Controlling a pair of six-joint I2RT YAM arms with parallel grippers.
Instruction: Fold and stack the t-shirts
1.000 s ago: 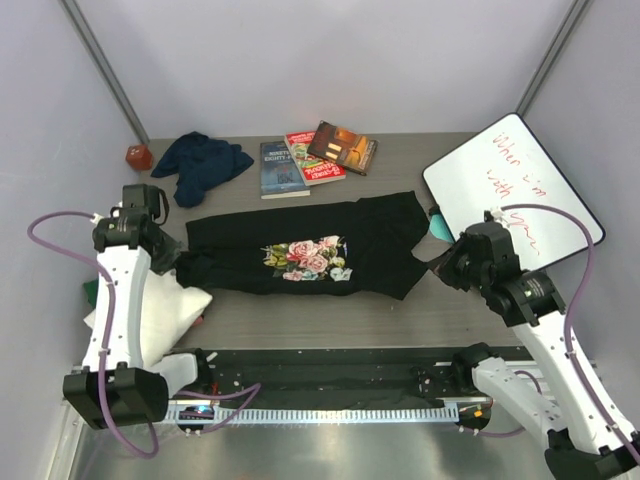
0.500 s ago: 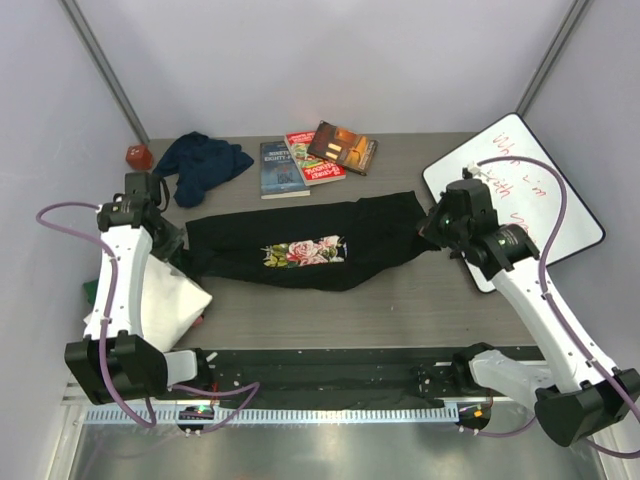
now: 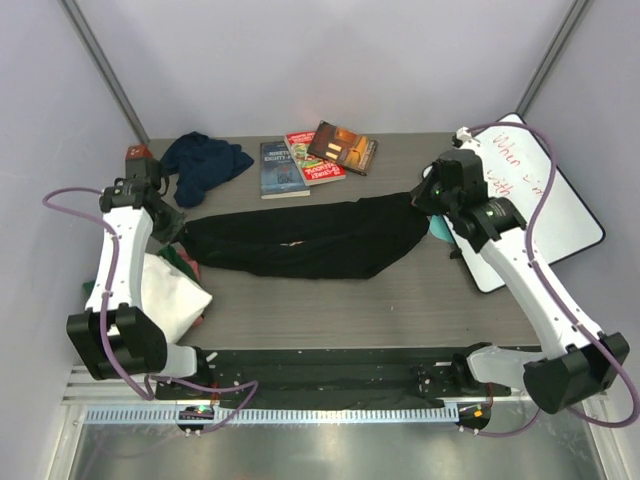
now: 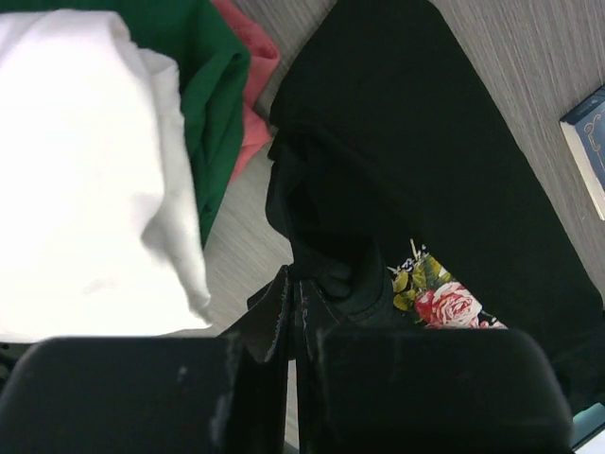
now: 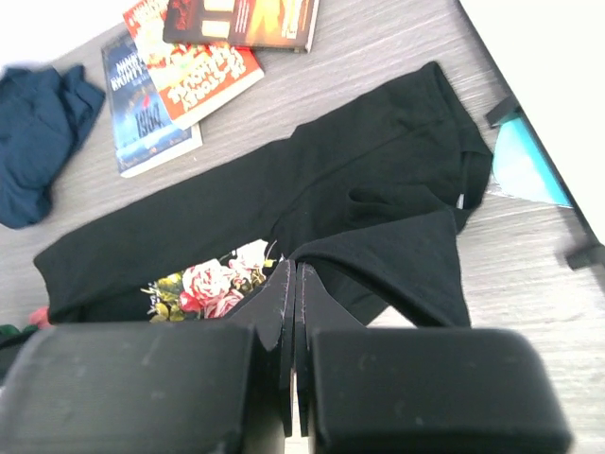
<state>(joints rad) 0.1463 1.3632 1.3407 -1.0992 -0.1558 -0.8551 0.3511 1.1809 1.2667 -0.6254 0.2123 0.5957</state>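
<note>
The large black t-shirt (image 3: 300, 240) lies across the middle of the table, its near half lifted and carried toward the back, so the top view shows only plain black cloth. My left gripper (image 3: 170, 222) is shut on its left edge (image 4: 326, 255), and my right gripper (image 3: 425, 195) is shut on its right edge (image 5: 378, 255). The rose print (image 4: 444, 305) shows under the raised fold in both wrist views. A crumpled navy t-shirt (image 3: 205, 160) sits at the back left. Folded white (image 3: 170, 295) and green (image 4: 213, 104) t-shirts are stacked at the left front.
Three books (image 3: 315, 155) lie at the back centre. A whiteboard (image 3: 545, 195) leans at the right, with a teal mat (image 5: 525, 165) poking out beneath it. A small red object (image 3: 137, 153) sits in the back left corner, and pink cloth (image 4: 253, 123) shows under the green shirt.
Both grippers have carried the black shirt's near edge up and toward the back of the table. The rose print, visible from above before, is now covered by the fold.
</note>
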